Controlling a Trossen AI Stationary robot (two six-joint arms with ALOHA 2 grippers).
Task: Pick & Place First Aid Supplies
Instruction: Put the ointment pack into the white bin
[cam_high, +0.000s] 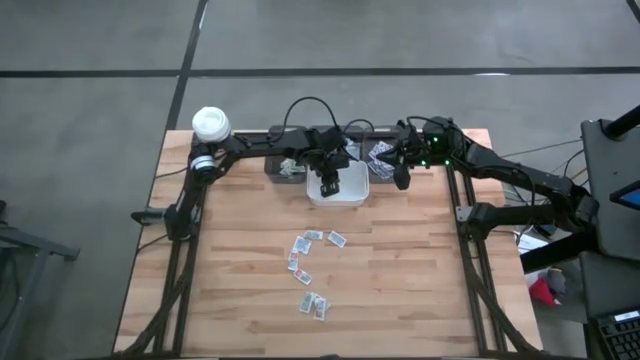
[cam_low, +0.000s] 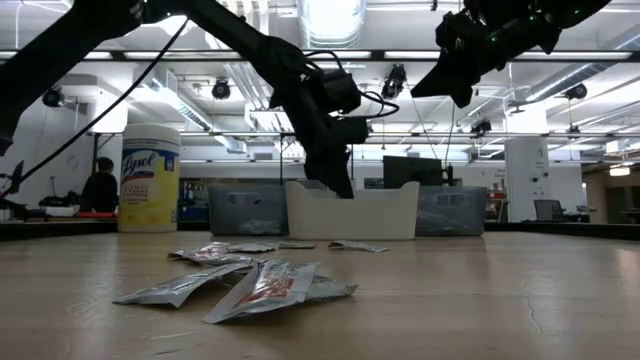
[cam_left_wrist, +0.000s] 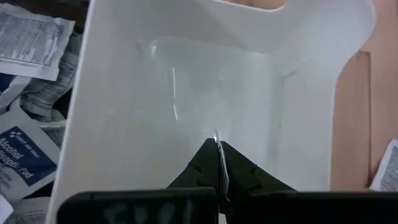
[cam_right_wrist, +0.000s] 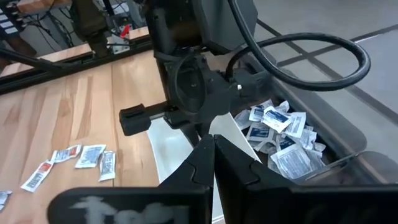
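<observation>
The left gripper (cam_high: 328, 187) hangs over the white bin (cam_high: 352, 192) at the far middle of the wooden table (cam_high: 230, 270), its fingers pressed together with a thin packet between them; in the left wrist view the closed tips (cam_left_wrist: 217, 155) point down into the bin's bare white bottom (cam_left_wrist: 205, 93), away from its walls. The right gripper (cam_high: 401, 178) is raised just to the right of this bin, above the right grey bin (cam_high: 381, 152); its fingers are also closed but hold nothing.

The first aid supplies are in three places: a loose line of packets (cam_high: 310, 270) lies on the open wood in the middle of the table, well apart from both grippers and from every edge; more packets fill the right grey bin (cam_right_wrist: 280, 134); others lie in the left grey bin (cam_left_wrist: 28, 124) beside the white bin's wall.

A yellow wipes bottle (cam_high: 211, 125) with a white lid stands at the far left corner; the near half of the table around the packets is free wood.
</observation>
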